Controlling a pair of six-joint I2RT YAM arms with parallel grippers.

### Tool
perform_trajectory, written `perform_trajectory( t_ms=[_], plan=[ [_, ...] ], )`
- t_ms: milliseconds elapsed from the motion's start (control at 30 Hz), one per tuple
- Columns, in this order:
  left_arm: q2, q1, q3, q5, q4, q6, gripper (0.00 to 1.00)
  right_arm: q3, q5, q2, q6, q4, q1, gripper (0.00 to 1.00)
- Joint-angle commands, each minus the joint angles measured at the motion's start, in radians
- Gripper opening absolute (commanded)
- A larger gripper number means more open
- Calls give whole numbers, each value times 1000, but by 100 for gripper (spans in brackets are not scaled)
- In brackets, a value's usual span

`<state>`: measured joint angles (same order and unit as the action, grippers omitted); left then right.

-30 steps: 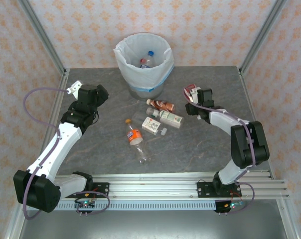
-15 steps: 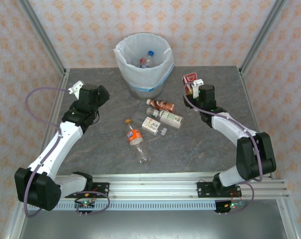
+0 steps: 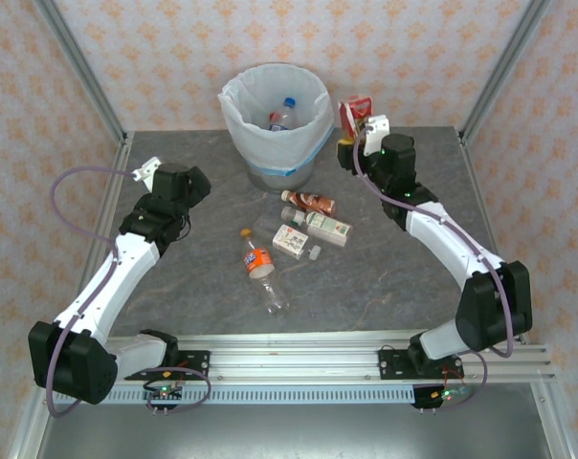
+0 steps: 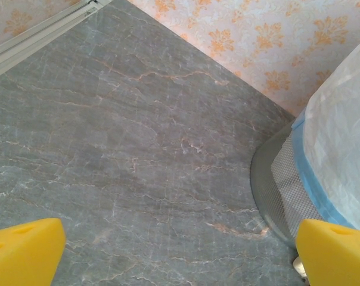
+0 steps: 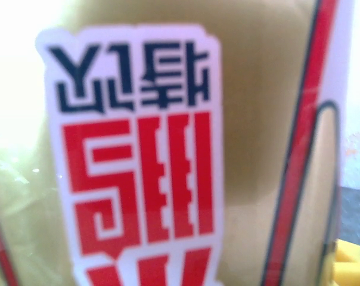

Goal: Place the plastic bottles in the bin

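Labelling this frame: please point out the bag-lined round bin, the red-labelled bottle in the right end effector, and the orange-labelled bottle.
Round bin lined with white plastic bag (image 3: 268,143): top external view, bag front wall.
Red-labelled plastic bottle (image 3: 351,116): top external view, label.
Orange-labelled clear plastic bottle (image 3: 258,261): top external view, label.

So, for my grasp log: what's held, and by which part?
The right end effector grips a red-labelled bottle by its body; the left end effector is empty.

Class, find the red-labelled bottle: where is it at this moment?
In the top external view, the red-labelled bottle is gripped by the right tool, raised just right of the bin, near the table's far edge.
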<state>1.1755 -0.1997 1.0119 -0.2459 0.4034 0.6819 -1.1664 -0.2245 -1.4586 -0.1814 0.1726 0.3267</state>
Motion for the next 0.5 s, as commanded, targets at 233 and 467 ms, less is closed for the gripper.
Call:
perform_trajectory(
  t_ms=[233,467],
  plan=[
    [-10,12,-7,-15,44,-39,100,-320,-124,-167,50,-154,19,52],
    [-11,11,-5,-10,46,-48,100,-522,-176,-277,120,-243,21,52]
  ],
)
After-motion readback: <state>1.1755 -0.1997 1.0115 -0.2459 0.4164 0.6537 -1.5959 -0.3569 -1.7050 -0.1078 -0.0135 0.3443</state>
